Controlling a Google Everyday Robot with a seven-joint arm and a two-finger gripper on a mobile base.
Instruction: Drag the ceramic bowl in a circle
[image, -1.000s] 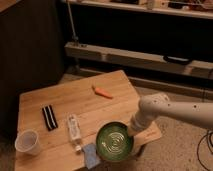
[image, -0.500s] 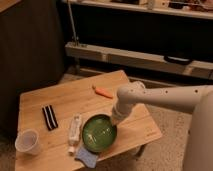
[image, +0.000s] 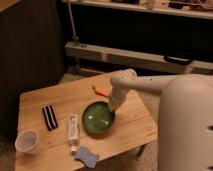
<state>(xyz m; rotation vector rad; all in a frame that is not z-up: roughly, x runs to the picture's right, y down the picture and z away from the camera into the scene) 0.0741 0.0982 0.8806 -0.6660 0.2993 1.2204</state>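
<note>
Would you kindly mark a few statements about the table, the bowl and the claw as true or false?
1. The claw is at the ceramic bowl rim. True.
2. The white cup sits inside the bowl. False: it stands near a corner of the table, apart from the bowl.
3. A blue sponge lies by the table's near edge. True.
4. The orange item lies in the bowl. False: it lies on the table behind the bowl.

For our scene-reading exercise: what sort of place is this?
Probably a workshop or lab storeroom: a small wooden table stands before long metal shelves, and a robot's shut tool sits at the rim of a green bowl.
</note>
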